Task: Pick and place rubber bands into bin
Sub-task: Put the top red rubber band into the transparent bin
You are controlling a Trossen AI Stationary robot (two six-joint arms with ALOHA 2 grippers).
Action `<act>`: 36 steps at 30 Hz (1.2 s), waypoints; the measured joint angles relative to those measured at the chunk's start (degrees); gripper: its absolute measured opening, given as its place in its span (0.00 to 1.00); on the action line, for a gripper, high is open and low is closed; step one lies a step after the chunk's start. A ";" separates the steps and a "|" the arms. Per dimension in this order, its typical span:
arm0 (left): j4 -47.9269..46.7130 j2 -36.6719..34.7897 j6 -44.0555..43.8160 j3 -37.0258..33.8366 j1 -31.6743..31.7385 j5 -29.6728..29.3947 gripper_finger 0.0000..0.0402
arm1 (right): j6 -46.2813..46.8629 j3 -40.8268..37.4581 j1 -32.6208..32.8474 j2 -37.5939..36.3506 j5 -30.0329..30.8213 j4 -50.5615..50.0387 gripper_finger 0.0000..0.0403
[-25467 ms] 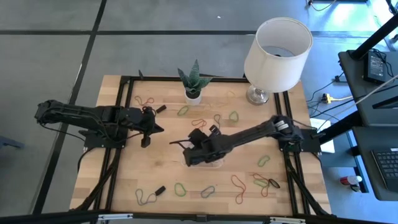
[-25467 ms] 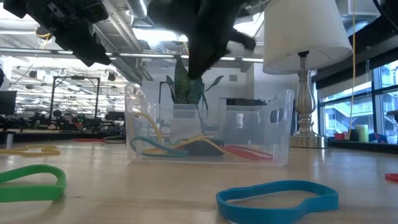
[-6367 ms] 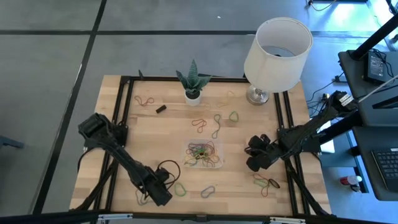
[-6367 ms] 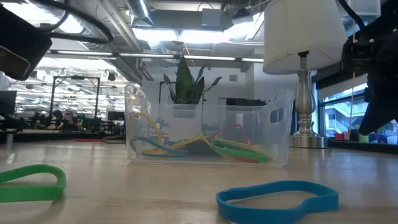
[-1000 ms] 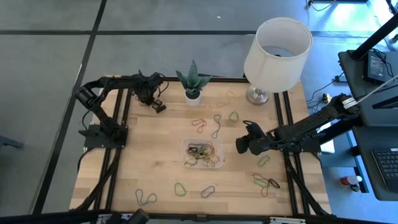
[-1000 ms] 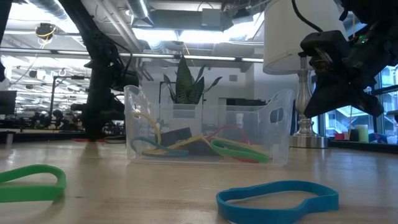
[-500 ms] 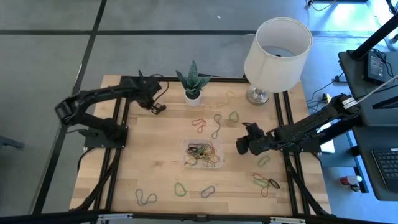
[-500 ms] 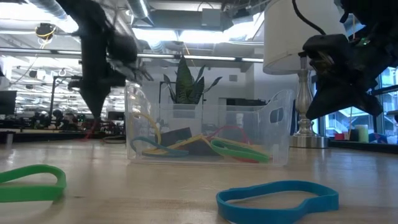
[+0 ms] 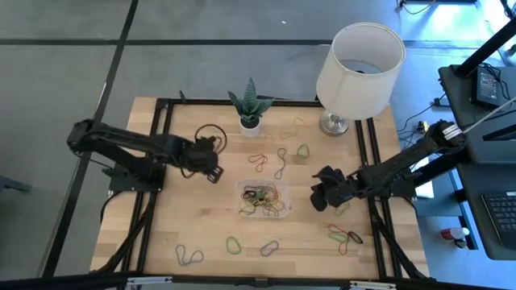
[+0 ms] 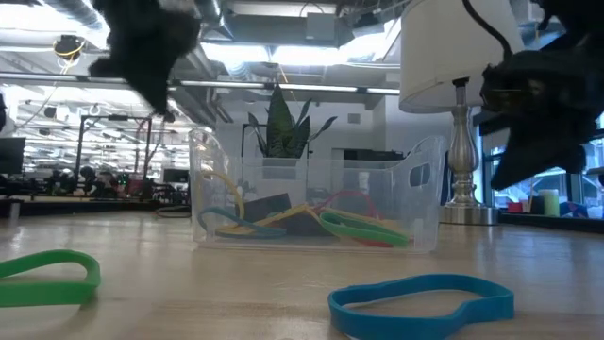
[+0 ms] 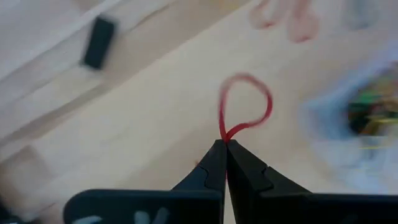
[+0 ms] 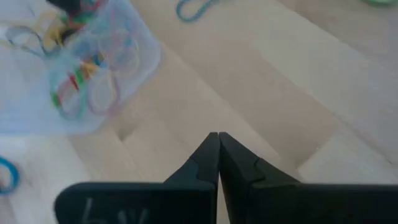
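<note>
My left gripper [image 9: 215, 175] hangs over the table left of the bin [image 9: 264, 199], shut on a red rubber band [image 11: 245, 112]. The bin is a clear shallow box with several coloured rubber bands inside [image 10: 316, 203]. My right gripper [image 9: 320, 198] is shut and holds nothing; it hovers right of the bin, fingertips [image 12: 217, 135] over bare wood. Loose rubber bands lie flat on the table: red ones [image 9: 258, 160] beyond the bin, a green one [image 9: 235, 244] and a blue one [image 9: 269, 247] near the front edge. My left gripper pinches the red rubber band at one end of its loop [image 11: 224, 134] between the tips of its two fingers. The fingers slant down toward the table. The rest of the loop stands open beyond the fingertips, lifted clear of the wood.
A small potted plant [image 9: 250, 109] and a white lamp [image 9: 359, 60] stand along the far edge. A black block [image 11: 99, 42] lies on the wood. More bands lie at the right [image 9: 345, 236] and front left [image 9: 189, 256]. Black frame rails [image 9: 161, 121] border the tabletop.
My left gripper has swung from the far left corner beside the plant toward the near edge and the bin, rising, with the red band lifted off the table. My right gripper has rolled about its own axis while staying right of the bin.
</note>
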 joint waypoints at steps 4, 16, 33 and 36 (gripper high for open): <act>-0.76 6.86 -2.02 9.80 -6.81 -3.70 0.00 | 0.00 0.00 1.82 0.00 -0.02 -2.42 0.04; -2.57 29.44 6.58 38.15 -11.18 -7.44 0.00 | -0.13 0.00 5.81 0.02 -0.03 -3.08 0.04; 7.17 47.00 7.18 42.67 -11.20 6.53 0.00 | 0.35 0.00 10.00 0.02 -0.02 -2.47 0.04; 6.84 48.90 6.88 42.65 -11.20 7.61 0.00 | 0.42 0.00 10.00 0.02 -0.01 -2.36 0.04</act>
